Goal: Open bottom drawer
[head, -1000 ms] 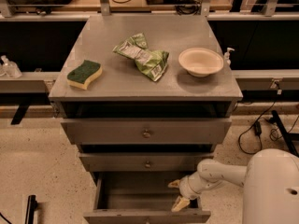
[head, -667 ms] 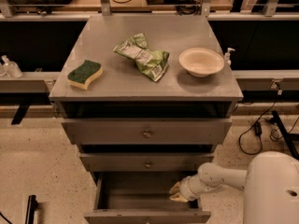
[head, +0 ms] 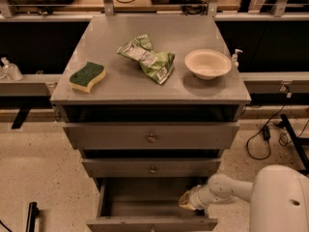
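Note:
The bottom drawer (head: 152, 223) is the lowest of three grey metal drawers and stands pulled out, its empty dark inside showing. Its front panel lies along the lower edge of the view. My gripper (head: 186, 201) reaches in from the right on a white arm and sits at the drawer's right side, just above its front right corner. The two drawers above it, the top one (head: 151, 135) and the middle one (head: 152, 167), are pushed in, each with a small round knob.
On the cabinet top (head: 120, 86) lie a green and yellow sponge (head: 87, 76), a crumpled green chip bag (head: 148, 58) and a white bowl (head: 207, 63). My white robot body (head: 282, 199) fills the lower right. Cables (head: 263, 134) lie on the floor at right.
My gripper has drawn back to the right and down, from over the drawer's front right part to its right edge. The drawer stays open.

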